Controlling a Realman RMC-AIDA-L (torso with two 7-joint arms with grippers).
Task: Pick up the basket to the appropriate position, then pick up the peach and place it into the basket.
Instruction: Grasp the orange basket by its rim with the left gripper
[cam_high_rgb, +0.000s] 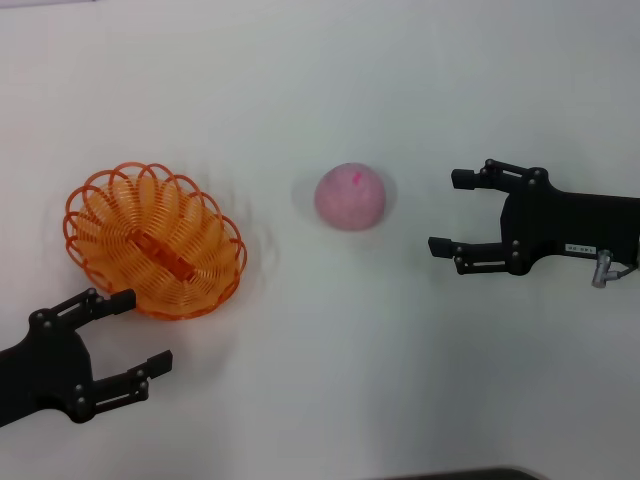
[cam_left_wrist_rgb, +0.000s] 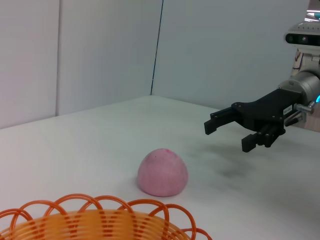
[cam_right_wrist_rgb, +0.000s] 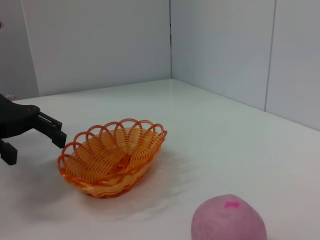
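My left gripper (cam_high_rgb: 132, 332) sits near the bench's near-left corner, its two black fingers spread wide and holding nothing. The upper finger's tip lies just beside the near rim of the basket (cam_high_rgb: 155, 240); I cannot tell whether it touches the wire. From the right wrist view the same gripper (cam_right_wrist_rgb: 35, 137) hangs close to the basket's end (cam_right_wrist_rgb: 112, 157), with a sliver of white bench between them.

The orange wire basket stands upright on the left part of the bench, open side up and with nothing in it.

The peach (cam_high_rgb: 351, 196) rests on the bench (cam_high_rgb: 330, 380) near the middle, well apart from the basket, pink mark facing up.

My right gripper (cam_high_rgb: 442, 212) is toward the right edge, fingers wide apart and pointing at the peach, clear of it and gripping nothing. In the left wrist view it (cam_left_wrist_rgb: 225, 135) hovers above the bench surface beyond the peach (cam_left_wrist_rgb: 163, 172).
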